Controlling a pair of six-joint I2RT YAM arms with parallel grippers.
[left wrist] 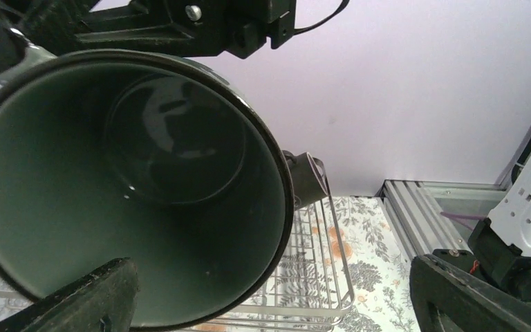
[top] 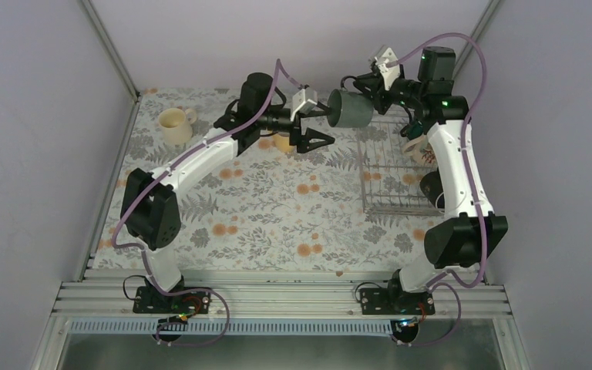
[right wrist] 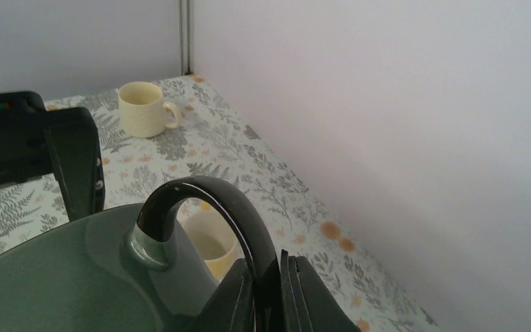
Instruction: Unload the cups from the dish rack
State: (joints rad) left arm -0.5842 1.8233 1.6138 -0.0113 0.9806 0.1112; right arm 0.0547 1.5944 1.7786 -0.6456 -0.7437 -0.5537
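My right gripper (top: 364,85) is shut on the black handle of the dark teal-green cup (top: 351,109) and holds it in the air, on its side, left of the dish rack (top: 391,173). The right wrist view shows the pinched handle (right wrist: 200,197) between the jaws (right wrist: 278,270). My left gripper (top: 324,126) is open, its fingers spread at the cup's mouth. The cup's inside (left wrist: 124,187) fills the left wrist view, between the fingers (left wrist: 90,297). The cream cup (top: 175,126) and the yellow cup (top: 283,142) stand on the table. Three more cups (top: 417,146) remain in the rack.
The table has a floral cloth (top: 277,208). Grey walls close in the back and both sides. The wire rack (left wrist: 321,277) lies below and beyond the cup in the left wrist view. The right arm's links (top: 455,169) hang over the rack's right side.
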